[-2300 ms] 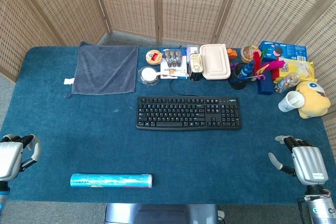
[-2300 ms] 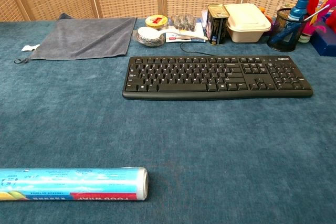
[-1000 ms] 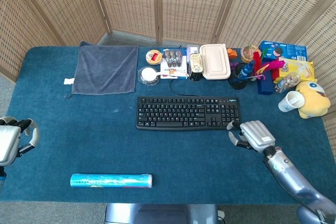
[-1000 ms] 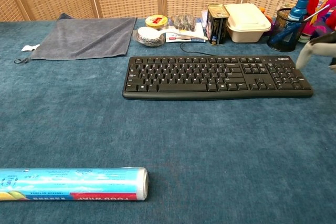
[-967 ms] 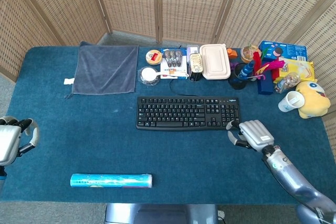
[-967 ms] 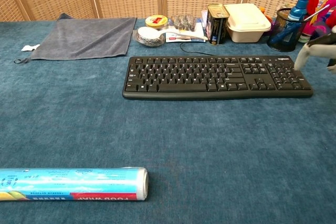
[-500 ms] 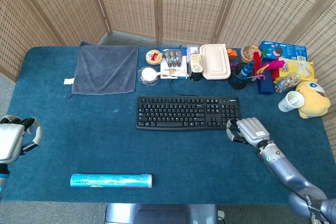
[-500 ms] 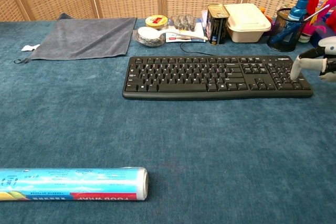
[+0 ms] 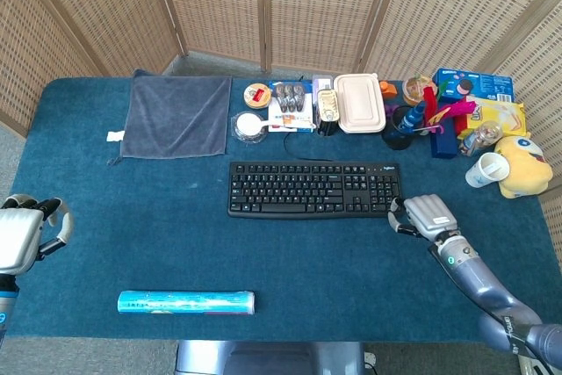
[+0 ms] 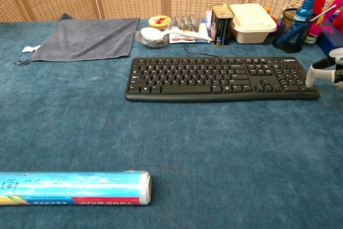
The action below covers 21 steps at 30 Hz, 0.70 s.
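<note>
Nearest me, the wrap roll [image 9: 186, 302] lay untouched on the cloth, and my left hand [image 9: 22, 233] hung off the table's [image 9: 132, 217] left edge, holding nothing, fingers loosely curled as far as I could tell. Farther out, my right hand [image 9: 424, 216] sat at the keyboard's [image 9: 314, 189] right end, its thumb touching the corner (chest view caught just the thumb and part of the other fingers), nothing gripped yet. I judged the keyboard unmoved, so the work had barely begun. Beyond it lay the towel [image 9: 177, 115] and clutter.
</note>
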{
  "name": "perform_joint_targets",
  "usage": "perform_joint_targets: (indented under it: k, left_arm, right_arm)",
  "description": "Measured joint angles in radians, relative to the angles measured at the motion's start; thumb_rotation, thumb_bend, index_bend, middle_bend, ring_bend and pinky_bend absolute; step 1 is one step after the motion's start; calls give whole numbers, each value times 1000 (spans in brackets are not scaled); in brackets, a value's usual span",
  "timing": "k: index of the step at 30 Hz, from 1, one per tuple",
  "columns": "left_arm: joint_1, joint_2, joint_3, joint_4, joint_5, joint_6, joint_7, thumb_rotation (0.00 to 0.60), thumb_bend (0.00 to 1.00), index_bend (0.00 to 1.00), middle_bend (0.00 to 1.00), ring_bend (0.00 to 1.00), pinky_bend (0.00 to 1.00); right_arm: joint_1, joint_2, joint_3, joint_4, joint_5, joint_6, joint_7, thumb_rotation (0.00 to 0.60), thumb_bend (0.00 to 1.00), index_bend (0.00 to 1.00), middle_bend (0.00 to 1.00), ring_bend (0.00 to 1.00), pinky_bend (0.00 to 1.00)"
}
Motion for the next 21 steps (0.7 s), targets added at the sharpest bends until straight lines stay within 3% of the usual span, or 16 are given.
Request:
perform_joint_targets:
  k: [21]
  left_arm:
    - [1,-7,9,14,0,7,-7,0,460,458,584,529,296]
  right_arm:
    - [14,-44,-16,93,25,-28,21,0,584,320,950,1000,838]
